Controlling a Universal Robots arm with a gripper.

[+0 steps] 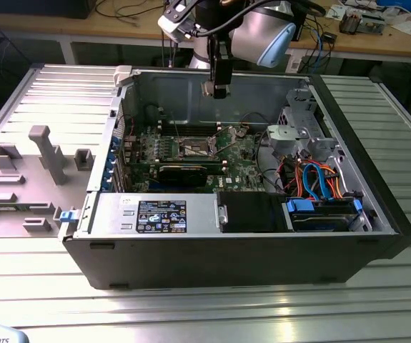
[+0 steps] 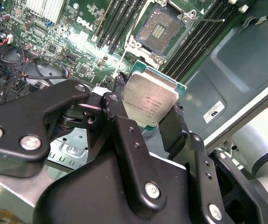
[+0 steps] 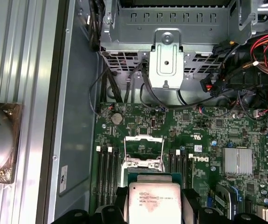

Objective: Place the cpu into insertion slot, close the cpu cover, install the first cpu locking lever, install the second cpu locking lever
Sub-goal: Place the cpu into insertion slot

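Observation:
My gripper (image 1: 218,89) hangs over the open computer case, above the green motherboard (image 1: 241,161). It is shut on the cpu (image 2: 150,100), a flat silver-topped square chip (image 3: 153,200) held by its edges between the two black fingers (image 2: 117,112). The insertion slot (image 2: 159,30) lies open below and apart from the chip, its dark centre with fine contacts exposed. In the exterior view the slot (image 1: 193,148) sits lower than the gripper and toward that view's left. The cpu cover (image 3: 144,163) stands raised at one side of the slot. A thin wire locking lever (image 2: 208,19) sticks out beside the slot.
Memory slots (image 2: 199,32) flank the insertion slot on both sides. A black graphics card (image 1: 184,174) lies in front of the slot. A drive cage (image 1: 301,136) and orange and blue cables (image 1: 319,182) fill the case toward the exterior view's right. A grey fixture tray (image 1: 33,164) sits outside.

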